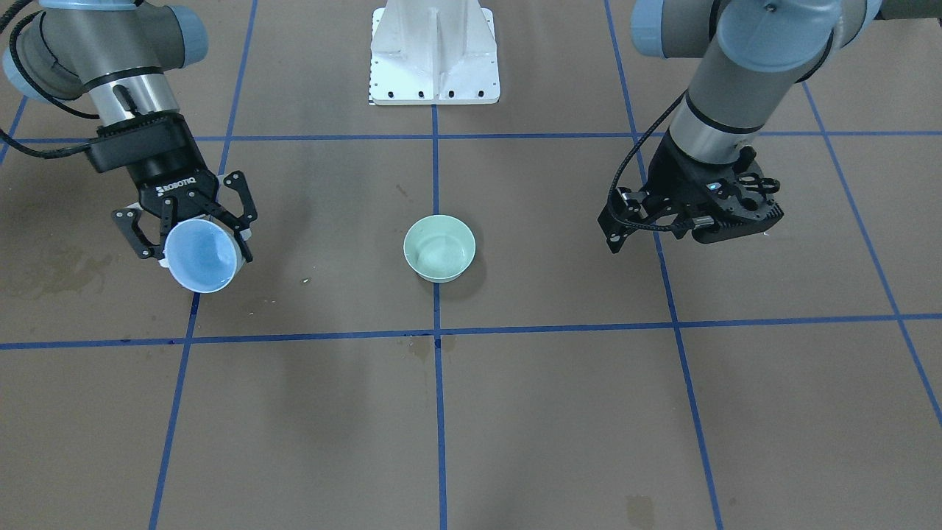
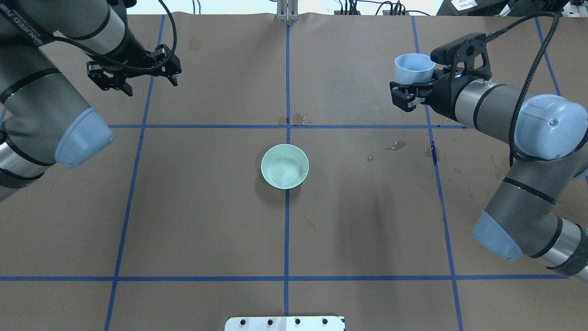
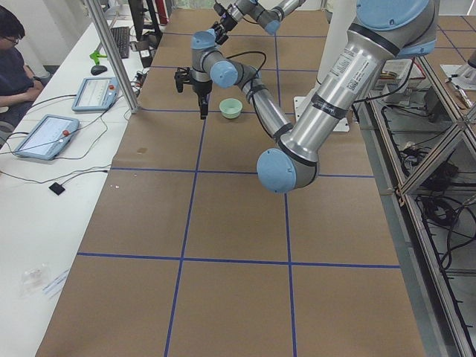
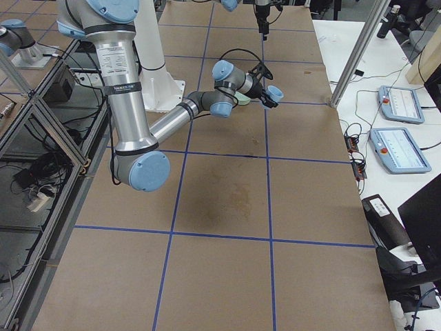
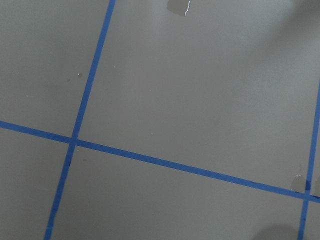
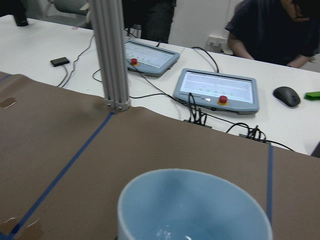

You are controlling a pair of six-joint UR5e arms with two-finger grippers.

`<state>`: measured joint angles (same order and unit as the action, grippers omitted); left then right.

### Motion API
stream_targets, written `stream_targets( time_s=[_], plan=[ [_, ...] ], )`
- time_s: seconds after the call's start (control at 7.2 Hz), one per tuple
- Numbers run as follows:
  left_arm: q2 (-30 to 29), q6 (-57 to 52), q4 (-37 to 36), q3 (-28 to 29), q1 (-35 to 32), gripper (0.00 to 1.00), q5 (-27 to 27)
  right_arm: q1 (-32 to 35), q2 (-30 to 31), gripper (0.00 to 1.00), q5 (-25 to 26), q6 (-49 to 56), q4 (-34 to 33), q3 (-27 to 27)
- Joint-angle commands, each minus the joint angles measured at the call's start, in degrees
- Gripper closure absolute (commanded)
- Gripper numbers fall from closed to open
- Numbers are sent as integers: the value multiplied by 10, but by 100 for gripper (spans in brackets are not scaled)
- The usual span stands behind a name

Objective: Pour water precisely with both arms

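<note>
A pale green bowl stands at the middle of the table on the blue centre line. No water glints inside it. My right gripper is shut on a light blue cup, held in the air well to the bowl's side and apart from it. A small glint shows low inside the cup. My left gripper hangs open and empty on the opposite side, above bare brown paper. No stream of water is falling.
The white pedestal is bolted at the robot's edge. Dried stains mark the paper beyond the bowl. Past the far edge stand an aluminium post, tablets and seated people.
</note>
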<state>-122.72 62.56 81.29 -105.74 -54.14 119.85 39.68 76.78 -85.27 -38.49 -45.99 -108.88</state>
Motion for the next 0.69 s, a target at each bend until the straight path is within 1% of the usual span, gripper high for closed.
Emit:
stream_targets(
  time_s=[0.0, 0.14, 0.28, 0.42, 0.56],
  plan=[
    [31, -50, -1, -16, -29, 0, 2, -66, -26, 100, 17, 12, 20, 6],
    [44, -62, -1, -20, -36, 0, 4, -107, -32, 100, 60, 12, 57, 14],
    [51, -72, -1, -21, -39, 0, 5, -122, -34, 100, 66, 12, 111, 39],
    [55, -77, -1, -20, -43, 0, 5, -135, -34, 100, 89, 13, 185, 59],
    [60, -83, -2, -22, -46, 0, 6, -159, -28, 100, 100, 15, 200, 60]
  ],
)
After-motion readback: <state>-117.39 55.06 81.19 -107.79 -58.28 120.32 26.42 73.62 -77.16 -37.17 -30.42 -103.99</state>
